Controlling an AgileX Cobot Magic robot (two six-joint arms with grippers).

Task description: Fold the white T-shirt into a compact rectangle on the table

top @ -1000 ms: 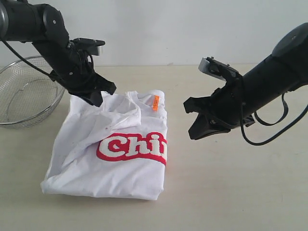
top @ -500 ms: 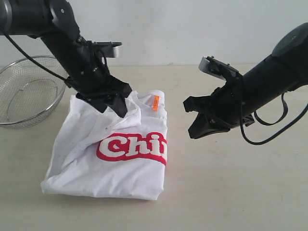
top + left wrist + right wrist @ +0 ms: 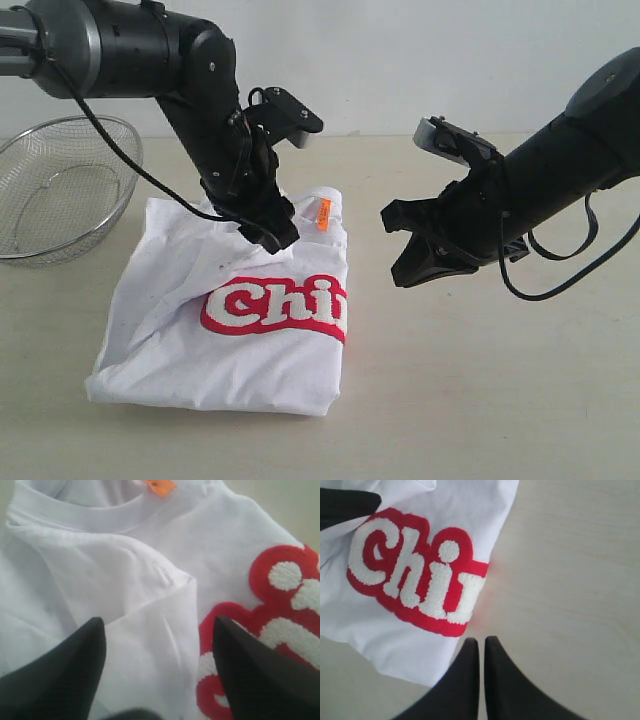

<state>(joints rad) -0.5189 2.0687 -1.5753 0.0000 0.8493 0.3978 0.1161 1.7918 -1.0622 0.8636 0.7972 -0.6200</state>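
Observation:
The white T-shirt [image 3: 235, 350] lies folded on the table [image 3: 480, 390], red lettering [image 3: 275, 305] facing up and the orange tag [image 3: 323, 213] at the collar. My left gripper [image 3: 272, 230] is open and points down onto the shirt's upper part beside the collar. In the left wrist view its fingers [image 3: 85, 650] straddle a folded sleeve flap [image 3: 150, 630] without holding it, with the tag [image 3: 160, 486] beyond. My right gripper [image 3: 398, 280] hovers shut and empty over bare table, just right of the shirt. Its tips [image 3: 480, 644] sit near the shirt's edge [image 3: 395, 645] and lettering [image 3: 415, 575].
A silver wire-mesh bowl [image 3: 60, 190] stands at the far left, close to the shirt's upper left corner. A white wall runs behind the table. Bare tabletop stretches to the right of the shirt and in front of it.
My left arm has swung right from the shirt's upper left corner to beside the collar and turned its wrist. The right arm and the shirt's outline have not moved.

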